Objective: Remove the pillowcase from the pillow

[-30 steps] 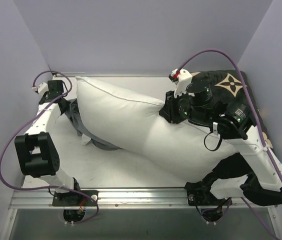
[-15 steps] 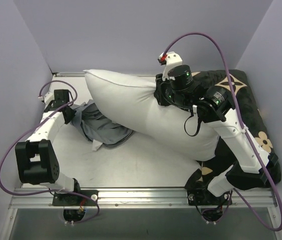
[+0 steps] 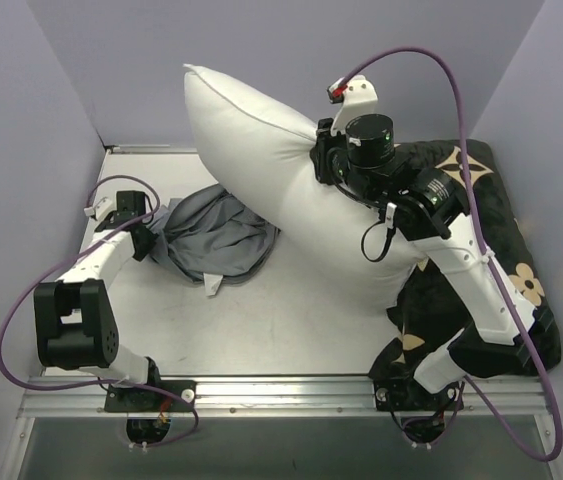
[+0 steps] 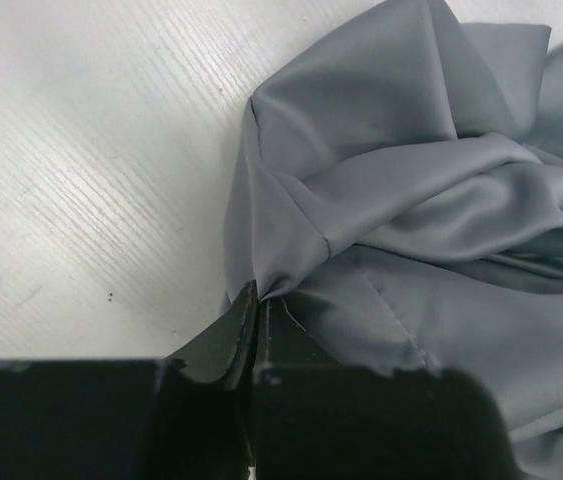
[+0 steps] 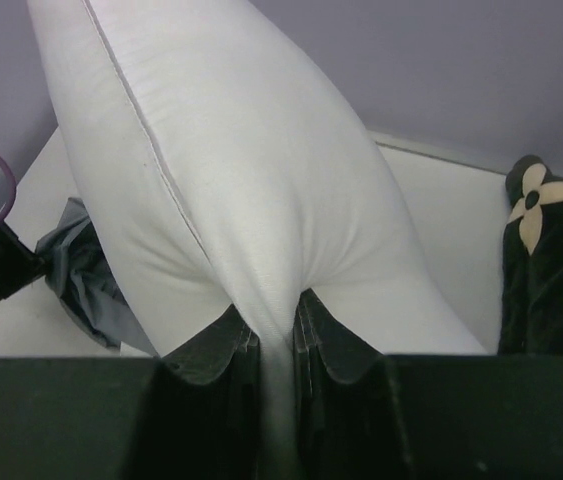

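Pillow [image 3: 261, 150] pinched in right hand [image 5: 276, 322], tilted upward beside crumpled pillowcase [image 3: 216, 235] clenched in left hand [image 4: 258, 312].

The pillow [image 3: 281, 170] was plain white, and the pillowcase [image 3: 216, 235] was a satiny grey-blue with no pattern. The cushion [image 3: 511, 225] was black with tan flower motifs, the counter [image 3: 291, 320] white with faint grain, and the walls [image 3: 291, 60] pale lavender.

The pillowcase [image 3: 216, 235] lies bunched on the surface [image 3: 291, 320] at the left, its left edge pinched in the left claw [image 4: 257, 305]. Just right of it and behind, the pillow [image 3: 281, 170] slants up off the surface, outside the pillowcase, gripped mid-edge by the right claw [image 5: 276, 325]. Its low end reaches the cushion [image 3: 506, 230] lying along the right side.
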Robot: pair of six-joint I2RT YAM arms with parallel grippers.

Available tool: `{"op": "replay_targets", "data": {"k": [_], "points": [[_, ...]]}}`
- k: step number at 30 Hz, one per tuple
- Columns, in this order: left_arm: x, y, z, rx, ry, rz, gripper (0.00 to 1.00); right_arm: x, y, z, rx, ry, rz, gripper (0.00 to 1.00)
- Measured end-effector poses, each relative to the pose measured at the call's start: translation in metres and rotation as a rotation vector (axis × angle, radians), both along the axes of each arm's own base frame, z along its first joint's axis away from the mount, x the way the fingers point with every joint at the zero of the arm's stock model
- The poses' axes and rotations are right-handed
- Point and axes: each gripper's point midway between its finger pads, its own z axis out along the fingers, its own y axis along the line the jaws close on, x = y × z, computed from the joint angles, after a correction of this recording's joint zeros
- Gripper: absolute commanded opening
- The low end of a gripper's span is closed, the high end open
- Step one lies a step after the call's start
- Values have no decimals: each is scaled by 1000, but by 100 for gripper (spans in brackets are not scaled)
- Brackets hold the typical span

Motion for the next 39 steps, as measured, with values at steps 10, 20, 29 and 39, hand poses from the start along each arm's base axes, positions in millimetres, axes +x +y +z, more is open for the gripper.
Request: {"op": "replay_targets", "data": {"k": [10, 20, 29, 39], "points": [[-11, -24, -1, -12, 0, -75, 0, 55, 24, -79, -129, -66, -9, 0], [-16, -64, 39, -24, -123, -249, 15, 42, 116, -222, -140, 99, 171, 0], [-32, -74, 99, 0, -306, -362, 83, 9, 152, -239, 48, 268, 258, 48], [-64, -101, 152, 9, -482, -537, 88, -42, 149, -214, 190, 394, 376, 100]]}}
